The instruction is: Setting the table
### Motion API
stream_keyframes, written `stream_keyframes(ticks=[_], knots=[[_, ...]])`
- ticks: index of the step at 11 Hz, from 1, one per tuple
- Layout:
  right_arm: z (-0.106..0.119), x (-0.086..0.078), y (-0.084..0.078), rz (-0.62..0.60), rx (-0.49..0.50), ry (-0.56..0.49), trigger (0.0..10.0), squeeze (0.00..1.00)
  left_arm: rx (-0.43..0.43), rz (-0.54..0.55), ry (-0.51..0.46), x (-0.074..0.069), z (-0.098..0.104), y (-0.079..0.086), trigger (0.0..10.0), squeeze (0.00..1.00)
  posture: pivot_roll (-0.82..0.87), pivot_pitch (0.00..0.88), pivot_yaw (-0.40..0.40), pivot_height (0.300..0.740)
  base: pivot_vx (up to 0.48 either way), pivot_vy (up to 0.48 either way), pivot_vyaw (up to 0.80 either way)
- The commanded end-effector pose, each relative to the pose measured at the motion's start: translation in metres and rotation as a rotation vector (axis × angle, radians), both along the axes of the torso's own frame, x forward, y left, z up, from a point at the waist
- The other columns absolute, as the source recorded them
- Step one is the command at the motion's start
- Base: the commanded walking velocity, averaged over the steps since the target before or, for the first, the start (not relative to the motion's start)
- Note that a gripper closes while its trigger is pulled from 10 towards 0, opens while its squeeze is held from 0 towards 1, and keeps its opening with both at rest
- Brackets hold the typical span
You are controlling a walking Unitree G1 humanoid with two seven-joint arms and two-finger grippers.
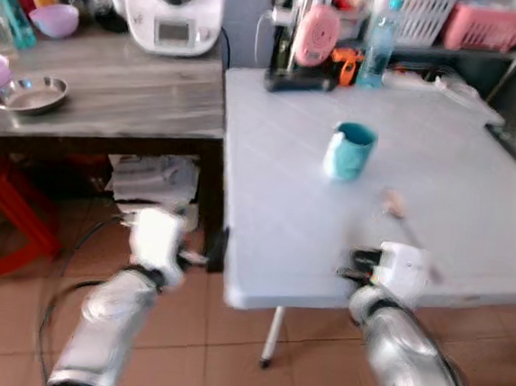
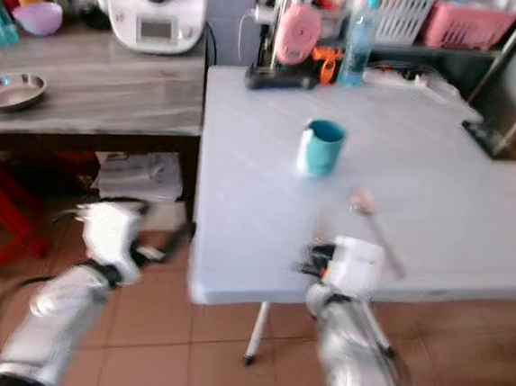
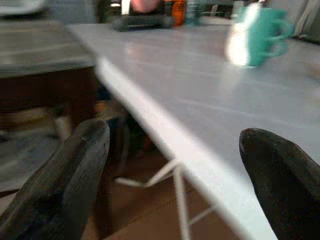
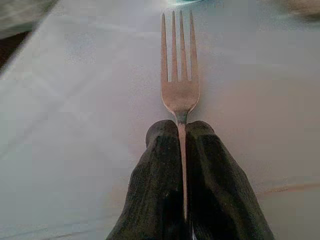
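Teal mug (image 1: pixel 349 150), white table (image 1: pixel 458 183)

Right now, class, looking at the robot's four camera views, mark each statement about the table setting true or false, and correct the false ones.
1. The right gripper holds a fork between its fingers. True.
2. The left gripper's fingers are shut on a spoon. False: they stand open with nothing between them, near the white table's edge.
3. A teal mug stands upright on the white table. True.
4. The fork's tines point back toward the robot. False: they point away from the fingers, out over the tabletop.
5. A metal bowl sits on the white table. False: it sits on the grey wooden counter.
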State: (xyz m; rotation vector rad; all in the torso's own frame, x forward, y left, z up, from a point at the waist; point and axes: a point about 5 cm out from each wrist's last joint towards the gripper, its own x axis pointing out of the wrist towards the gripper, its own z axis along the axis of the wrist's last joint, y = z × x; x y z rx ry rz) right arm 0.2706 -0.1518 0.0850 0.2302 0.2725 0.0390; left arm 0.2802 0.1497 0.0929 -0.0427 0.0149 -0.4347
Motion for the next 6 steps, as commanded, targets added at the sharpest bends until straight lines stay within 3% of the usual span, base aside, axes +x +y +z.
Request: stream_keyframes(ticks=[1, 2, 6], knots=[[0.0064, 0.0020, -0.0073, -0.015, -0.023, -0.033, 10.0, 0.00, 0.000, -0.009, -0.009, 0.0014, 0.0009, -0.0054, 10.0, 0.00, 0.04, 0.037, 0.036, 0.740, 0.000, 0.405, 0.00], [0.0086, 0.0029, -0.0071, -0.009, -0.034, -0.048, 10.0, 0.00, 0.001, 0.000, -0.012, 0.0025, 0.0012, -0.0047, 10.0, 0.00, 0.04, 0.036, 0.036, 0.740, 0.000, 0.409, 0.00], [0.0120, 0.0056, -0.0068, -0.018, -0.024, -0.074, 10.0, 0.00, -0.006, 0.041, -0.018, 0.0081, 0.0030, -0.0007, 10.0, 0.00, 0.05, 0.026, 0.043, 0.740, 0.000, 0.409, 0.68]])
